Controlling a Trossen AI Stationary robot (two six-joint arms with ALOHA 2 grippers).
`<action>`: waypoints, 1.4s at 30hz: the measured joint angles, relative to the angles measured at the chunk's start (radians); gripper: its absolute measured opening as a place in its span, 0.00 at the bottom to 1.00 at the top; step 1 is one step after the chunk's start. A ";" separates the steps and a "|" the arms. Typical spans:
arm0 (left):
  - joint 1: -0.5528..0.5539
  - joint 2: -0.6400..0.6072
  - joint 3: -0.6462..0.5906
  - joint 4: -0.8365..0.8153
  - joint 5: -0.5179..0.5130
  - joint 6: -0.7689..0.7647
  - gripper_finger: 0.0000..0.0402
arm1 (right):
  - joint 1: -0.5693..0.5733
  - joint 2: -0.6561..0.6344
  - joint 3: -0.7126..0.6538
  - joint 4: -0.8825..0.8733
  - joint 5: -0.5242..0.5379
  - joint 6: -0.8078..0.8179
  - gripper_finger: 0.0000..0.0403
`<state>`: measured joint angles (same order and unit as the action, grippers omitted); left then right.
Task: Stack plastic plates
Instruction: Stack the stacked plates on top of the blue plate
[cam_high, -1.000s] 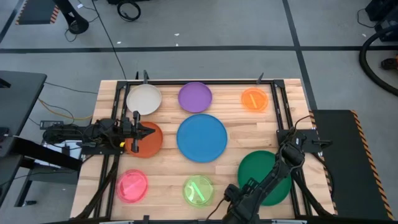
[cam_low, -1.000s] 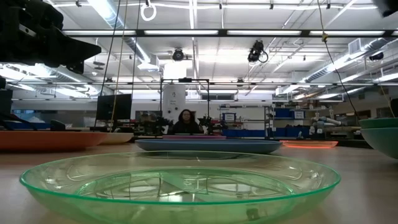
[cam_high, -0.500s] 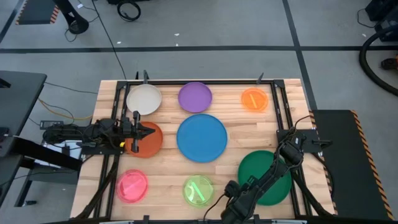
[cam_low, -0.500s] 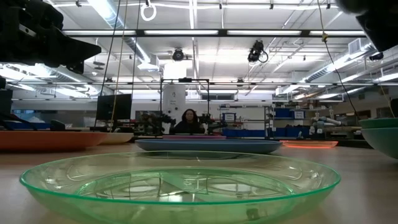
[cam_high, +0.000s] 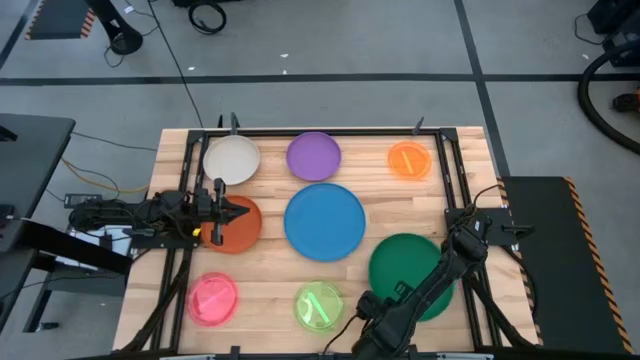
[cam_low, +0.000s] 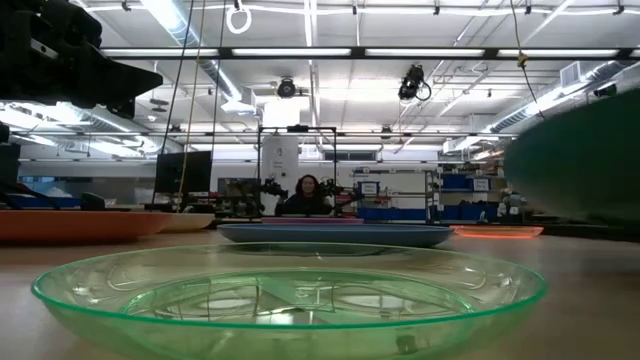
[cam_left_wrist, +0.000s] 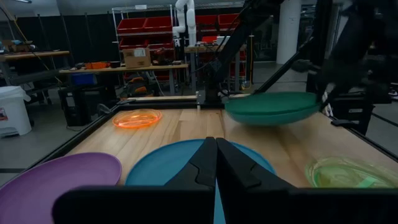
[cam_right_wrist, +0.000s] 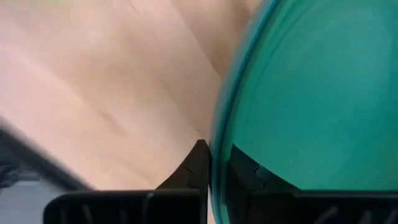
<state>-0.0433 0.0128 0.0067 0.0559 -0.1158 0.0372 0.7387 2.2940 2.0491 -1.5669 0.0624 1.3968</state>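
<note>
Several round plastic plates lie flat on the wooden table (cam_high: 385, 215): cream (cam_high: 232, 160), purple (cam_high: 314, 156), translucent orange (cam_high: 409, 160), rust-orange (cam_high: 228, 230), blue (cam_high: 325, 221), pink (cam_high: 213, 298) and lime (cam_high: 318, 306). The large dark green plate (cam_high: 412, 272) is at the near right, with my right gripper (cam_high: 378, 302) shut on it. My left gripper (cam_high: 243, 213) is shut and hovers over the rust-orange plate's right side, pointing at the blue plate (cam_left_wrist: 161, 171). My right gripper pinches the green plate's rim (cam_right_wrist: 214, 155) between its two fingers, at the plate's near-left edge, one finger inside the rim and one outside. The fingers reach in from the table's near side. The plate (cam_left_wrist: 273, 107) is lifted clear of the table, roughly level and slightly tilted.
A dark metal frame (cam_high: 445, 170) runs along the table's far and side edges. Bare wood lies between the blue plate and the green one. Beyond the far edge a person (cam_low: 305, 195) sits in the room.
My right gripper has shut on the green plate's near-left rim and raised it. The plate has come up off the table and shifted a little toward the table's left, toward the blue plate.
</note>
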 joint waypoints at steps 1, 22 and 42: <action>0.000 0.000 0.000 0.000 0.000 0.000 0.03 | -0.010 -0.001 0.030 0.007 0.028 -0.030 0.06; 0.000 0.000 0.000 0.000 0.000 0.000 0.03 | -0.357 0.011 0.082 0.168 0.360 -1.157 0.06; 0.000 0.000 0.000 0.000 0.000 0.000 0.03 | -0.408 0.012 -0.141 0.345 0.333 -1.172 0.09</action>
<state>-0.0433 0.0128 0.0067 0.0555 -0.1158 0.0372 0.3305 2.3058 1.9078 -1.2217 0.3950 0.2252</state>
